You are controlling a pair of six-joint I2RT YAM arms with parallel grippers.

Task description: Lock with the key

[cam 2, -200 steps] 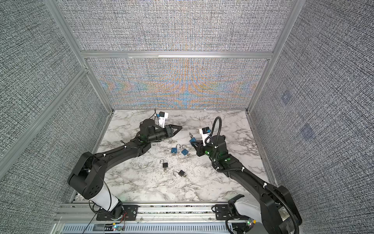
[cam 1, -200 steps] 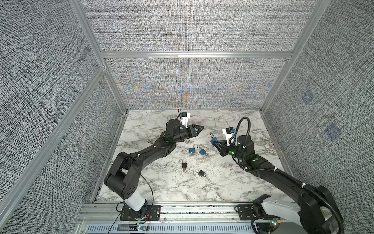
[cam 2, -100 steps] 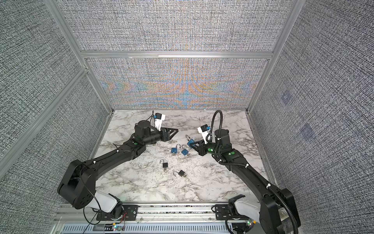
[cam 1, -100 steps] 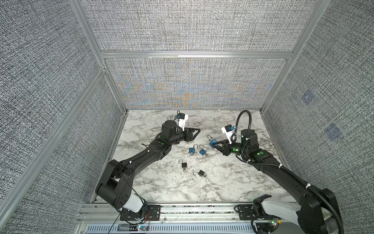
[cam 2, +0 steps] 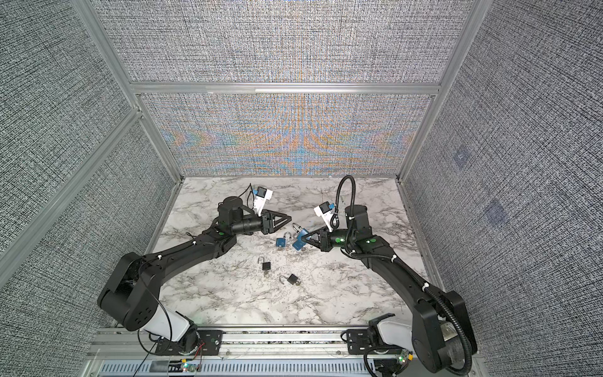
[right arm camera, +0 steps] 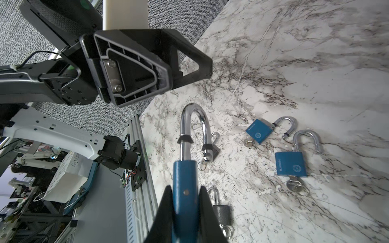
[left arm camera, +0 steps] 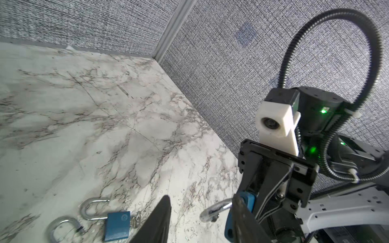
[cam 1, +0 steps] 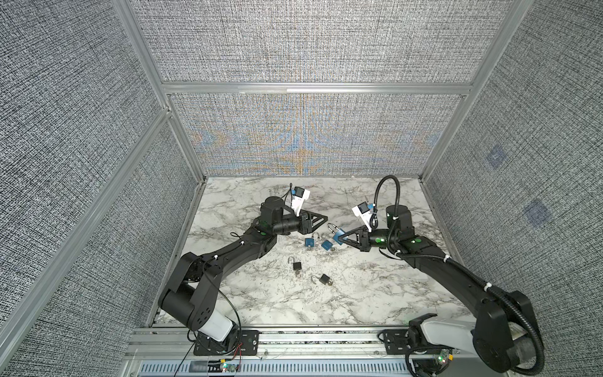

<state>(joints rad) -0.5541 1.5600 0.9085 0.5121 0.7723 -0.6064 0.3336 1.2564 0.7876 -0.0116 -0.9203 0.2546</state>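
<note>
Right claw [right arm camera: 185, 189] is closed tight on the body of a blue padlock [right arm camera: 184, 178], one finger pressed against each flat side. It carries the lock clear of the marble worktop [cam 1: 359, 293], with the shackle [right arm camera: 193, 117] sticking out past the fingertips. That shackle is open: one leg sits in the body and the other ends free, just beside it. In both top views the held lock shows at the tip of this claw [cam 1: 339, 240], near the middle of the worktop.

Left claw [left arm camera: 200, 197] stands partly open and holds nothing. Its tips [cam 1: 326, 218] are close to the shackle's bow but apart from it.

Two more blue locks [right arm camera: 258, 133] [right arm camera: 291, 166] lie flat on the worktop just beside the held one, both with open shackles and a key [right arm camera: 294, 185] in the keyhole. Two small dark locks [cam 1: 296, 266] [cam 1: 324, 279] lie nearer the front edge, shackles open too.

Whether a key sits in the held lock I cannot tell, since the claw's fingers hide its keyhole end.
</note>
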